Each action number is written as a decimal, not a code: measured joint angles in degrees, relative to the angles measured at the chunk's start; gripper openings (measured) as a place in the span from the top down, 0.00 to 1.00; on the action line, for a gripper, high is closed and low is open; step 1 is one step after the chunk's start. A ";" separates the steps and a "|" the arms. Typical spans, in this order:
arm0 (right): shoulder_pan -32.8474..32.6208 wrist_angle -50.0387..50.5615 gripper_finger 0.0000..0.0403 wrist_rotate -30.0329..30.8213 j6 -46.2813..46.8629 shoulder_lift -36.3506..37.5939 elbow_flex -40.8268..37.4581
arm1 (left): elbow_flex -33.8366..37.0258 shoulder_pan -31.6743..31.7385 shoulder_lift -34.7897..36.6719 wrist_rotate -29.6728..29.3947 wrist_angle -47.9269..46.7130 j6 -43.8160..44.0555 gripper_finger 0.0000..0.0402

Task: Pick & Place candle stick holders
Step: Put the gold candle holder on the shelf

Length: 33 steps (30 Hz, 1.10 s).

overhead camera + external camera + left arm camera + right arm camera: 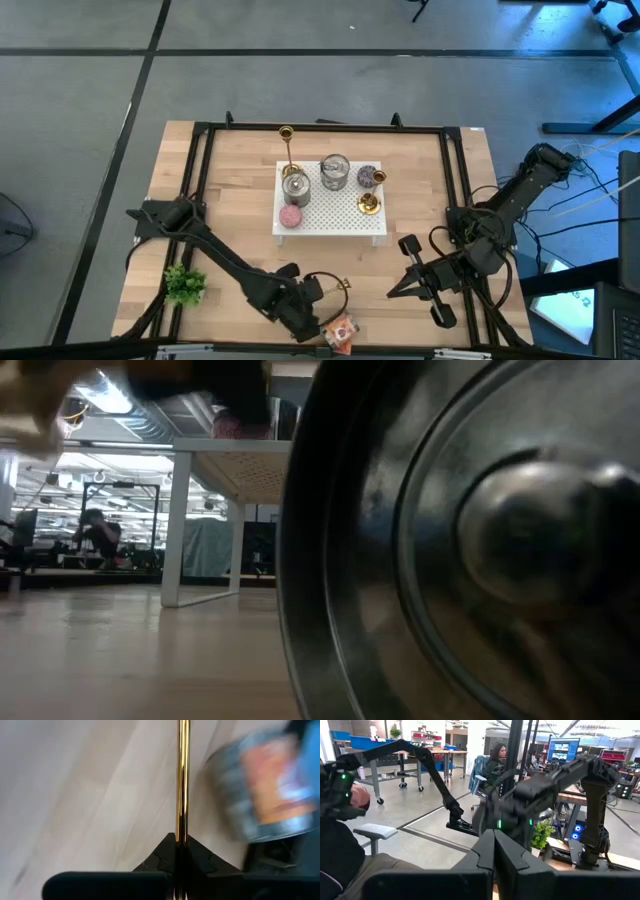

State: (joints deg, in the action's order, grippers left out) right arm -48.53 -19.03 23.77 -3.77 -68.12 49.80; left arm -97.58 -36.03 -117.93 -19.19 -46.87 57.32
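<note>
The left end effector [325,292] sits near the tabletop's [235,200] front edge, at about 6 o'clock from the white perforated stand [330,212], with its fingers clamped on the slim stem of a gold candle stick holder [183,780]. In the left wrist view the stem runs straight out from between the closed fingertips. From above, that holder [338,287] lies roughly level, long axis pointing toward 3 o'clock.

Just beside it, at 5 o'clock, lies a small silver-grey tin with an orange label [341,331] (blurred in the wrist view). A small green plant [185,284] stands at 9 o'clock from the end effector, well apart.

On the stand, a tall gold holder [288,150] rises upright at the back left corner and a short gold holder [371,200] stands upright at the right, among silver tins [334,172] and a pink candle [290,216].

The right end effector [412,268] waits at 4 o'clock from the stand, its fingers closed together on nothing.
</note>
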 joint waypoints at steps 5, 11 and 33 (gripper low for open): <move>0.02 -0.03 0.99 0.02 -0.04 0.00 0.00 | -0.11 -2.49 3.46 -9.37 4.84 -4.20 0.98; 0.02 -0.07 0.99 0.04 -0.05 0.00 0.00 | -0.13 -4.17 4.63 -32.87 10.90 -8.86 0.98; 0.08 0.25 0.99 0.20 -0.09 0.00 0.00 | -0.26 6.11 -0.68 -70.78 17.56 -2.18 0.98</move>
State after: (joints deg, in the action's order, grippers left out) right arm -48.46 -18.78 23.97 -3.86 -68.12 49.80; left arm -97.84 -29.92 -118.60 -89.97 -29.31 55.14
